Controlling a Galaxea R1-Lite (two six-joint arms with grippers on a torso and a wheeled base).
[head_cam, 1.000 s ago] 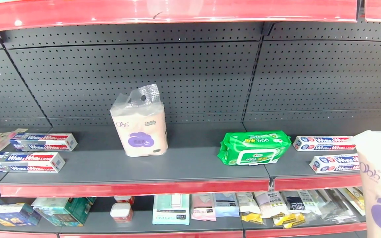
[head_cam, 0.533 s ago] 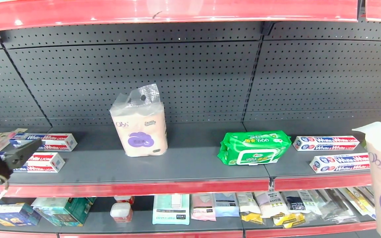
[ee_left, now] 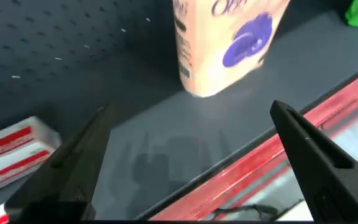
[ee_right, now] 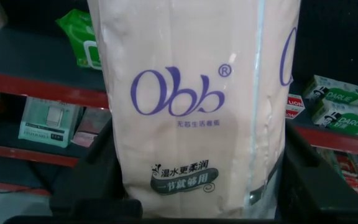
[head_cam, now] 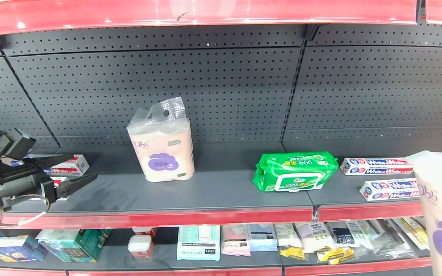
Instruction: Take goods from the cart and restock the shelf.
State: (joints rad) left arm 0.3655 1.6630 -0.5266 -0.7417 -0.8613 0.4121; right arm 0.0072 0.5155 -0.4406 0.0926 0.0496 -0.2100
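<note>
Holds the left arm in at 9 o'clock of the head view, wrist roughly level, left gripper [head_cam: 84, 166] aimed toward 3 o'clock with both fingers spread wide around nothing. Clamps the right gripper [ee_right: 204, 180] on an upright tissue pack [ee_right: 191, 93] at 4 o'clock, one finger on each side.
</note>
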